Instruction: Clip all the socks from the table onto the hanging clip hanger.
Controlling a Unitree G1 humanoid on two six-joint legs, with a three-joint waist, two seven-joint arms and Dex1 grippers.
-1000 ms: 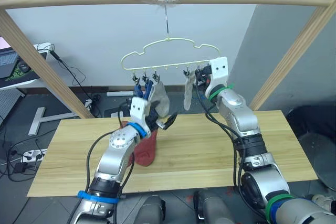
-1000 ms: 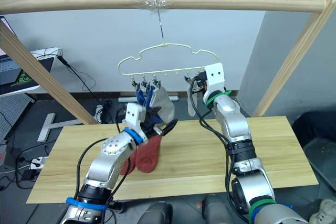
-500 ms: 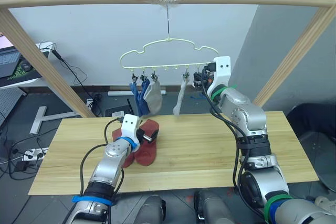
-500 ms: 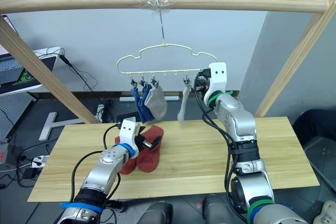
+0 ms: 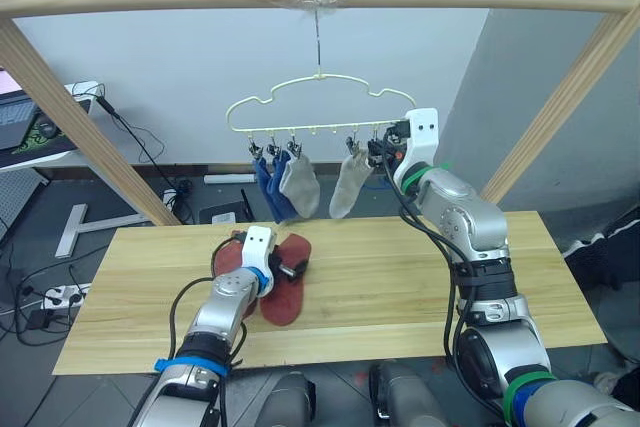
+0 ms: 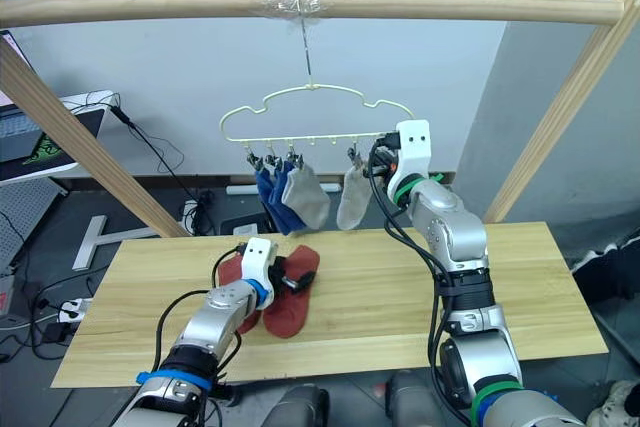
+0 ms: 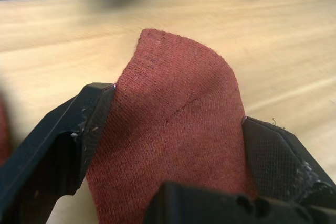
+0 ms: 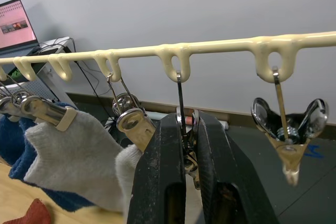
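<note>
The soft, light rust-red knit ankle sock (image 5: 287, 285) lies on the pale wood-grain surface (image 5: 400, 287) and is judged limp and easily bunched, so it is best taken at an edge by the left hand (image 7: 173, 145), whose fingers are open around a raised fold of it. That fold is shown close up in the left wrist view. The right hand (image 8: 190, 129) is shown in its wrist view pressed narrow around a small metal clip (image 8: 185, 145) of the thin pale-yellow wire clip hanger (image 5: 320, 107), beside the hung light grey socks (image 5: 300, 185).

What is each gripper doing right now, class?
Left gripper: open around a rust-red sock on the table.
Right gripper: shut on a hanger clip.
</note>
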